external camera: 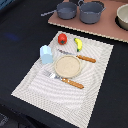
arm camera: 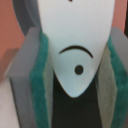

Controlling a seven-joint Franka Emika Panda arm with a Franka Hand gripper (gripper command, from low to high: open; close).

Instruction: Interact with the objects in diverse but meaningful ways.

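- White piece [arm camera: 75,47]: fills the wrist view, pale, tapered, w/ a dark arc and dot. It sits between the gripper [arm camera: 74,85] pads [arm camera: 37,75], green-faced. Looks pinched, prob. so it can be carried; the contact itself is blurred.
- Gripper isn't visible in the exterior view, so can't say where over the scene it is.
- Mat [external camera: 95,80], mid frame: tomato [external camera: 62,38] and banana [external camera: 78,44] just beside each other, carton [external camera: 46,54] left of the plate [external camera: 67,65]. Laid like a place setting.
- Pots [external camera: 92,11] on a board [external camera: 100,31], top of frame, apart from the mat.
- Tabletop [external camera: 20,30] dark; room not shown.
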